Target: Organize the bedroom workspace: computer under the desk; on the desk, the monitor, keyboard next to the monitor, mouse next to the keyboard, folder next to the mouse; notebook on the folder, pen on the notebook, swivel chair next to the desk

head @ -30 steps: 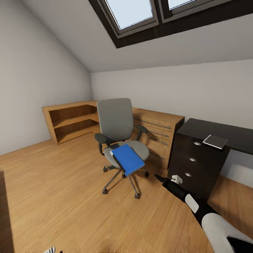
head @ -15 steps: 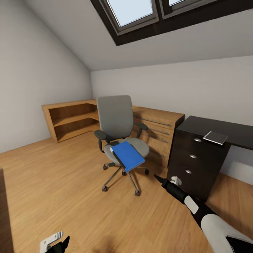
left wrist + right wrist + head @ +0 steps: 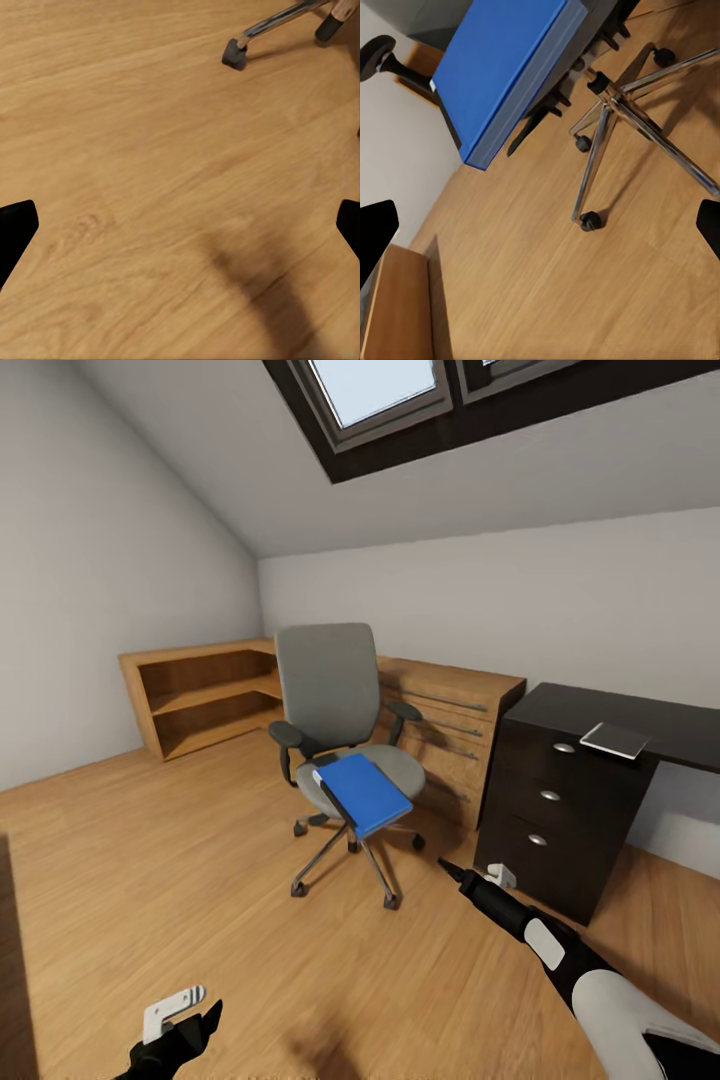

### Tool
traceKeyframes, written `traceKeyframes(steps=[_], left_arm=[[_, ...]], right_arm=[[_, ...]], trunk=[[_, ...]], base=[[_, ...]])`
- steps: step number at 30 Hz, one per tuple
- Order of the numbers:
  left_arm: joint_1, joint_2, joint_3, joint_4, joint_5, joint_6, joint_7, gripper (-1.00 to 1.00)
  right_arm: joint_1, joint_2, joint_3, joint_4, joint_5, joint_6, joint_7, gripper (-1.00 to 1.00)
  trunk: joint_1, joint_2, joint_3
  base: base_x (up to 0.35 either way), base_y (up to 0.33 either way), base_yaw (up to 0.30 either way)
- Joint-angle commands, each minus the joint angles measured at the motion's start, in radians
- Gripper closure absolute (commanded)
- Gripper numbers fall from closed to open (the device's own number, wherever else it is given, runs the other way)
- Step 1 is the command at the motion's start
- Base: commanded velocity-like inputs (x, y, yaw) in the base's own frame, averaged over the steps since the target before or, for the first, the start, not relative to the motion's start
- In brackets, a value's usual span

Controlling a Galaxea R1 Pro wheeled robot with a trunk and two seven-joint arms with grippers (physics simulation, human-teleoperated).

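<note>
Blue folder (image 3: 363, 794) lies on the swivel chair (image 3: 340, 730) seat beside the black desk (image 3: 590, 780), while the left gripper (image 3: 185, 1015) has risen further into the head view since a second ago, both it and the right gripper (image 3: 450, 870) spread apart.

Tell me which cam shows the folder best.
Head view: the whole folder lies on the swivel chair seat, overhanging its front. The right wrist view shows it close, cropped at the frame's edge. The left wrist view catches just chair legs and castors.
</note>
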Motion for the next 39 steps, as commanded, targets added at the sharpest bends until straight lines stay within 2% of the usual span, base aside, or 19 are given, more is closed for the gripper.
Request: traceKeyframes(steps=[1, 4, 8, 10, 11, 14, 18, 25, 39], left_arm=[[0.000, 0.001, 0.000, -0.005, 0.010, 0.006, 0.004, -1.00], [0.000, 0.015, -0.002, -0.032, 0.008, 0.010, 0.004, -1.00], [0.000, 0.024, -0.023, -0.103, -0.021, 0.030, 0.006, -1.00], [0.000, 0.026, -0.036, -0.163, -0.058, 0.085, 0.008, -1.00], [0.000, 0.027, -0.039, -0.199, -0.076, 0.140, 0.009, -1.00], [0.000, 0.026, -0.026, -0.241, -0.093, 0.228, 0.009, -1.00], [0.000, 0.016, 0.008, -0.259, -0.095, 0.268, 0.010, -1.00], [0.000, 0.012, 0.051, -0.229, -0.095, 0.265, 0.005, -1.00], [0.000, 0.009, 0.063, -0.145, -0.094, 0.238, 0.004, -1.00]], right_arm=[[-0.001, 0.000, -0.002, 0.000, -0.009, 0.010, 0.003, -1.00], [-0.001, 0.000, -0.002, 0.000, -0.008, 0.010, 0.003, -1.00], [-0.001, 0.002, 0.000, 0.000, -0.008, 0.010, 0.003, -1.00], [-0.001, 0.002, 0.002, 0.000, -0.008, 0.010, 0.002, -1.00], [-0.001, 0.003, 0.002, 0.000, -0.008, 0.010, 0.002, -1.00], [-0.001, 0.004, 0.002, 0.000, -0.008, 0.010, 0.002, -1.00], [-0.001, 0.003, 0.001, -0.001, -0.008, 0.010, 0.002, -1.00], [-0.001, 0.003, 0.001, -0.001, -0.007, 0.009, 0.002, -1.00], [-0.001, -0.001, -0.002, -0.002, -0.013, 0.014, -0.002, -1.00]], trunk=[[0.004, -0.008, -0.004], [0.015, -0.029, -0.014], [0.031, -0.057, -0.026], [0.038, -0.071, -0.032], [0.042, -0.078, -0.036], [0.043, -0.078, -0.047], [0.045, -0.079, -0.063], [0.048, -0.081, -0.090], [0.048, -0.081, -0.090]], base=[[0.000, 0.000, 0.000], [0.000, 0.000, 0.000], [0.000, 0.000, 0.000], [0.000, 0.000, 0.000], [0.000, 0.000, 0.000], [0.000, 0.000, 0.000], [0.000, 0.000, 0.000], [0.000, 0.000, 0.000], [0.000, 0.000, 0.000]])
